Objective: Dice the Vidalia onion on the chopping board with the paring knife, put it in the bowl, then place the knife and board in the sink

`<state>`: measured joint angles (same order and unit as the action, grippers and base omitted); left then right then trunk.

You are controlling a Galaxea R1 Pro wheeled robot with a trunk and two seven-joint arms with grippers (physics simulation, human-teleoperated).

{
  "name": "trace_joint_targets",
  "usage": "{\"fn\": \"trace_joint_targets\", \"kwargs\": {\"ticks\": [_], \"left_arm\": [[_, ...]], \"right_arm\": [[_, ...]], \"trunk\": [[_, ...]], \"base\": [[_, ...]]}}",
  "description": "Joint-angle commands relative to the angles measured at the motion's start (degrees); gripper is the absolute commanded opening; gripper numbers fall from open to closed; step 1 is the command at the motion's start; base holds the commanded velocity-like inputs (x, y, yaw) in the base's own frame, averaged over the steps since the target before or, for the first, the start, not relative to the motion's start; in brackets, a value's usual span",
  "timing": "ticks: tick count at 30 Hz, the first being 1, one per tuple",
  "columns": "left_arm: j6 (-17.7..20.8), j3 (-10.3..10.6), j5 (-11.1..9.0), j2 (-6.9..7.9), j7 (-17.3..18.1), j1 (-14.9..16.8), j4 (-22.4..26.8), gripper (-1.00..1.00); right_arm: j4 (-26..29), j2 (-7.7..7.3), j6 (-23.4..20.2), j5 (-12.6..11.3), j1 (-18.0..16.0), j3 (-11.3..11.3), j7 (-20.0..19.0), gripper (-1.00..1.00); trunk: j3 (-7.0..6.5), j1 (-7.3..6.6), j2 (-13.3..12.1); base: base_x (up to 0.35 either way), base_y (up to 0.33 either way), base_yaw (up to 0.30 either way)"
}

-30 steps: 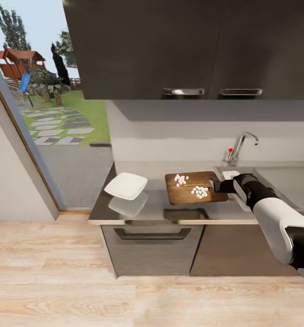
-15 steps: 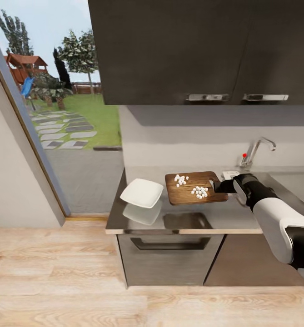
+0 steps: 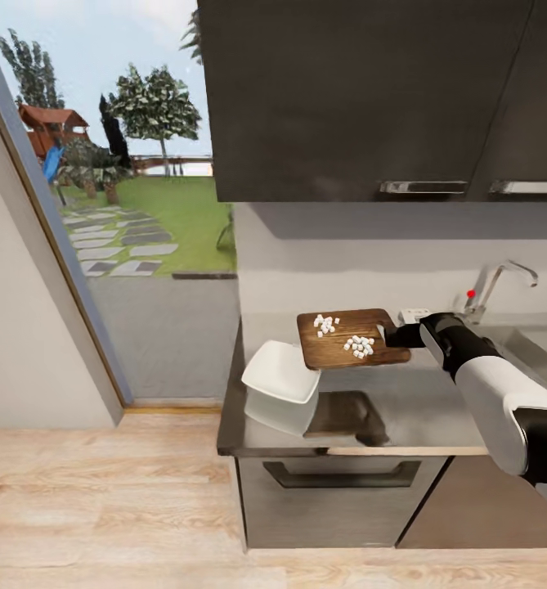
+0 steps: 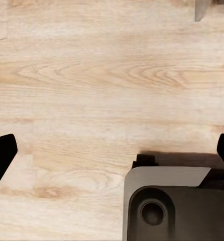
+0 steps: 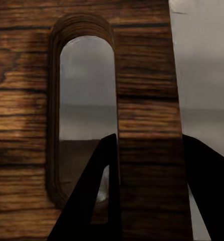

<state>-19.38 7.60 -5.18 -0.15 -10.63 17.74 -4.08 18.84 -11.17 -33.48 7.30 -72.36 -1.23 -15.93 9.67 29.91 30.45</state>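
At frame centre, the right hand (image 3: 390,334) grips the chopping board (image 3: 348,339) (white diced onion (image 3: 359,345) on top) above the worktop (image 3: 420,409), its left edge over the bowl (image 3: 281,372).

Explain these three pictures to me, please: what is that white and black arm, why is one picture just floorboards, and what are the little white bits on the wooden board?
This is a simulated kitchen robot with two arms. The big picture comes from a camera on its head; the other two sit near its grippers. The right gripper is shut on the chopping board, held above the countertop. The white bits are diced onion. Its wrist camera sees the board's handle slot close up, a finger on each side of the wood. The white bowl lies just beside the board; the sink and faucet are at the right. The left wrist camera looks down at the wooden floor, with the fingertips wide apart.
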Motion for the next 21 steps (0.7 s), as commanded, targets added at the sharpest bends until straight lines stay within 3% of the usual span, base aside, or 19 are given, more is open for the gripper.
{"fn": "trace_joint_targets", "kwargs": {"ticks": [1,9,21], "left_arm": [[-0.37,0.49,-0.53,-0.03,0.00,0.10,-0.23,1.00],[-0.33,0.49,-0.53,-0.03,0.00,0.10,-0.23,1.00],[-0.30,0.49,-0.53,-0.03,0.00,0.10,-0.23,1.00]], "right_arm": [[0.11,0.01,-0.27,0.35,-0.05,-0.27,-0.42,-1.00],[0.06,0.01,-0.27,0.44,-0.06,-0.27,-0.40,-1.00],[-0.54,-0.04,0.36,1.40,0.02,-0.27,-0.77,-1.00]], "trunk": [[0.02,0.05,0.10],[-0.52,0.05,0.10],[-0.59,0.05,0.10]], "base": [[0.238,0.248,0.000],[0.215,0.220,0.000],[0.007,0.007,0.000]]}}
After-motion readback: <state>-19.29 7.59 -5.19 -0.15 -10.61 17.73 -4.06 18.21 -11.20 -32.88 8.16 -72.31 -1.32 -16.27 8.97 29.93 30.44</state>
